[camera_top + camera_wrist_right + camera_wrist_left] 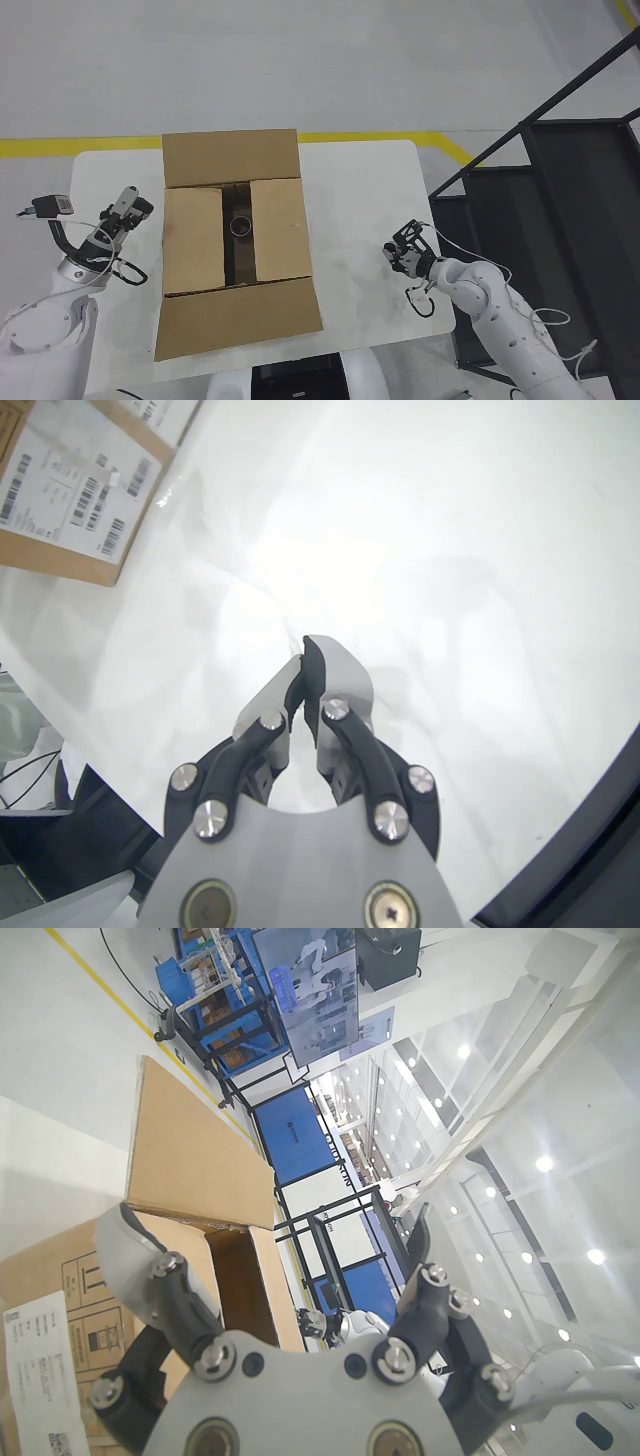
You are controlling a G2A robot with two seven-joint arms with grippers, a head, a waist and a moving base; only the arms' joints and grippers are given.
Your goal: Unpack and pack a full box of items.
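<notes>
Seen from above, the box [235, 240] has a round tin [241, 227] in its flap gap. The left gripper [272, 1218] is spread wide at the table's [360, 200] left edge. The right gripper [305, 650] is pinched together, empty, near the right edge.

Table [370, 190]: the box sits at its middle.
Box [280, 230]: far flap folded back, near flap laid out toward the robot, both side flaps lying over the opening with a gap between them.
Gap: and there's a round item [241, 227] down inside, toward the far end.
Left gripper [133, 203]: just beside the box's left wall.
Right gripper [408, 250]: right of the box, well apart, over the table.
Steps [570, 200]: off the table's right side.
</notes>
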